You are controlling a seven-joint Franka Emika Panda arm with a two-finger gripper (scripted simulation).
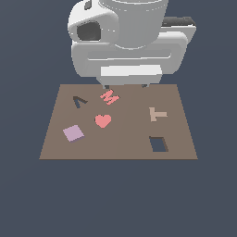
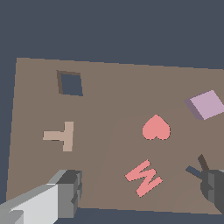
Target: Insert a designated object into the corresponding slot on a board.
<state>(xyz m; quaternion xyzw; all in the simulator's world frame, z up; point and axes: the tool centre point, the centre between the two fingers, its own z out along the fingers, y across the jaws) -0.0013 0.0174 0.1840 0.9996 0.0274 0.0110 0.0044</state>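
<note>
Tile: small flat pale lilac square tile (image 1: 73, 133), lying loose on the board near its corner on the exterior view's left, front side; turned so its corners point diamond-wise. In the wrist view (image 2: 206, 104) it shows a lighter top face and a darker purple edge, so it has slight thickness. Nothing touches it.
Slot: dark four-sided cut-out (image 1: 158, 144), near the board's front corner on the exterior view's right; well apart from the tile, on the opposite side. Wrist view (image 2: 70, 83) shows brown inner walls and a dark floor; unfilled.
Board: large flat brown rectangle (image 1: 125, 148) on the dark blue-grey tabletop (image 1: 115, 199).
Heart: red-pink heart (image 1: 102, 121), between tile and board centre, just beside the tile but not touching.
Letter M: red-pink (image 1: 109, 97), towards the far edge, tilted.
V cut-out: thin, dark (image 1: 79, 101), beside the M.
T piece: pale tan T shape (image 1: 157, 113), behind the slot.
Hand: hand (image 2: 140, 188) over the board's far edge, above the M; fingers (image 2: 70, 192) spread wide apart, holding nothing. Exterior view shows mostly the white arm body (image 1: 129, 41).
</note>
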